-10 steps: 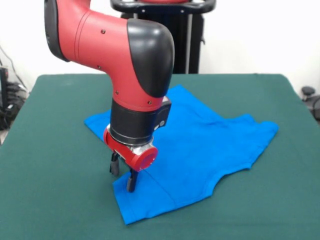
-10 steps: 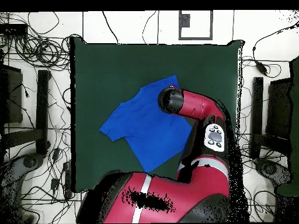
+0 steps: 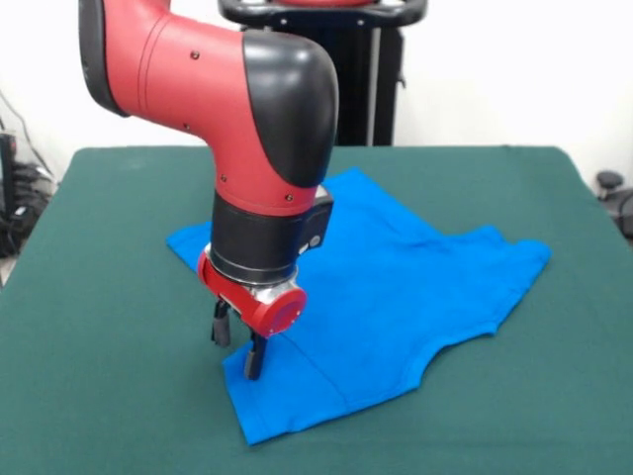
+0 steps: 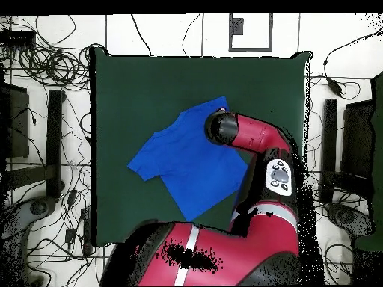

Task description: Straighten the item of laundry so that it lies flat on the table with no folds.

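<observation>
Gripper point(image 3: 237, 348) fingers spread, tips low over the blue T-shirt's point(image 3: 396, 287) hem edge, one finger off the cloth, one on it. I see the shirt spread near the middle of the green table point(image 3: 99, 396), mostly flat, creased toward its sleeve. My worry: closing here could pinch the hem and drag a fresh fold into it.

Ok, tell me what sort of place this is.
Probably a robotics lab. A red robot arm works over a blue T-shirt on a green felt-topped table, and loose cables and equipment stands crowd the floor around it.
</observation>
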`<act>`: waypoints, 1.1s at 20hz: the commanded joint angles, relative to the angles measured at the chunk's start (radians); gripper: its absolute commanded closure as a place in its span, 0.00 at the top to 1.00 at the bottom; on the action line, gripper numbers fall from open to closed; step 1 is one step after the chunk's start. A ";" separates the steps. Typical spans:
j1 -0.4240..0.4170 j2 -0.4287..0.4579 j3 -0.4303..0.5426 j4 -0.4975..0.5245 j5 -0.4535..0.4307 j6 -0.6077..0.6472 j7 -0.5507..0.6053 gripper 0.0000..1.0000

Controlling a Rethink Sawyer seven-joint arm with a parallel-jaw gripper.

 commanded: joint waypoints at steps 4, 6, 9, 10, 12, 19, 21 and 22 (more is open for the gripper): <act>-0.013 -0.044 0.132 0.071 -0.075 -0.016 -0.060 1.00; -0.015 -0.050 0.136 0.076 -0.084 -0.014 -0.056 1.00; -0.018 -0.051 0.142 0.077 -0.092 -0.014 -0.050 1.00; -0.019 -0.050 0.145 0.078 -0.093 -0.014 -0.048 1.00; -0.019 -0.050 0.151 0.081 -0.095 -0.011 -0.043 1.00; -0.015 -0.034 0.160 0.095 -0.104 -0.045 -0.014 1.00; -0.020 -0.034 0.162 0.100 -0.108 -0.046 -0.018 1.00; -0.023 -0.035 0.163 0.104 -0.113 -0.051 -0.021 1.00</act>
